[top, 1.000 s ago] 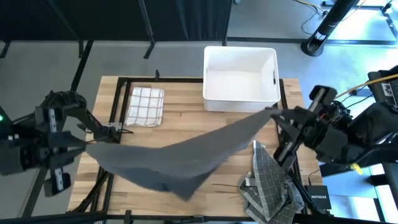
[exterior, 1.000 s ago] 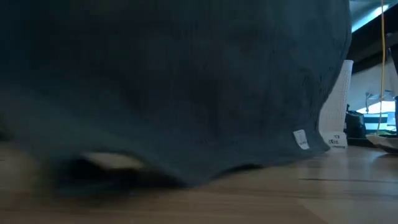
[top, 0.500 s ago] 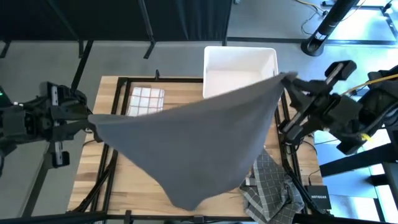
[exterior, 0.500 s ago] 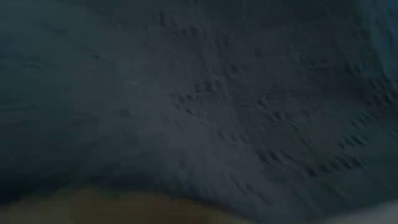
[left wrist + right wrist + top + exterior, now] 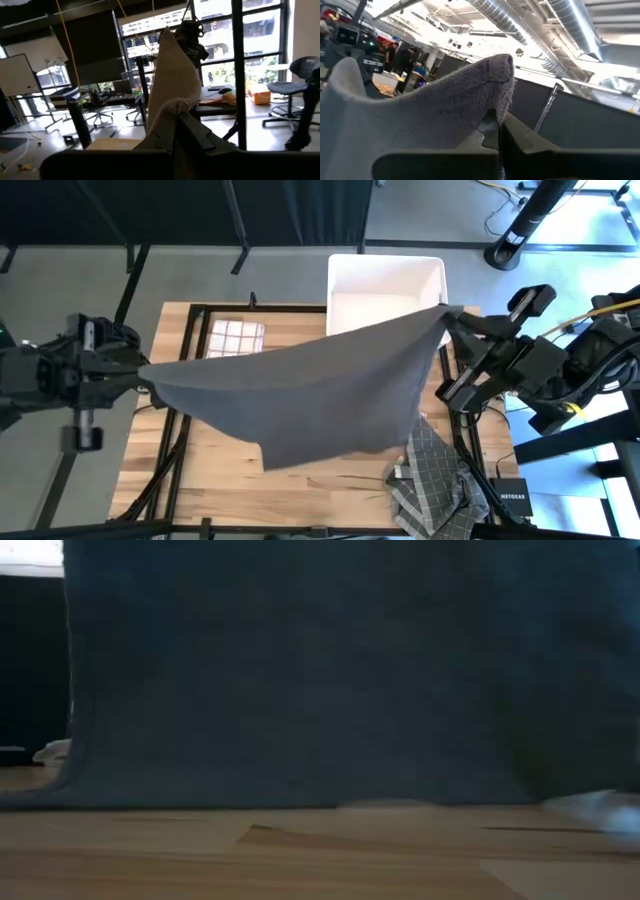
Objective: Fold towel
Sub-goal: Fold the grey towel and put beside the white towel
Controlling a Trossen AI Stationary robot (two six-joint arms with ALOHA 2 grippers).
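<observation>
A grey towel (image 5: 310, 395) is spread in the air between my two grippers, above the wooden table (image 5: 220, 490). My left gripper (image 5: 145, 377) is shut on its left top corner, and my right gripper (image 5: 447, 315) is shut on its right top corner. The top edge runs nearly straight between them. The sheet hangs down, and its lower edge (image 5: 300, 802) reaches about the table top in the low view. Whether it touches the wood, I cannot tell. The towel (image 5: 330, 670) fills most of that view. My left gripper pinches the towel's corner (image 5: 172, 107) between its two fingers (image 5: 197, 132), coming in about level from the table's left side. The cloth bunches at the fingertips and stretches away taut toward the other arm. My right gripper pinches the opposite corner (image 5: 495, 70) between its two fingers (image 5: 520, 132), coming from the table's right side and slanting a little upward. The corner pokes past the fingertips, and the cloth falls away below it.
A white bin (image 5: 385, 290) stands at the far edge, partly behind the towel. A folded white checked cloth (image 5: 235, 335) lies at the far left. A crumpled grey checked cloth (image 5: 430, 480) lies at the near right corner. Black frame rails (image 5: 180, 440) run along the table's sides.
Both grippers have risen and moved toward the table's far edge, holding their corners. The towel, sagging low as a narrow band, flared out toward the near edge with one corner trailing. It has now swung back and hangs as a wide sheet with a more level lower edge.
</observation>
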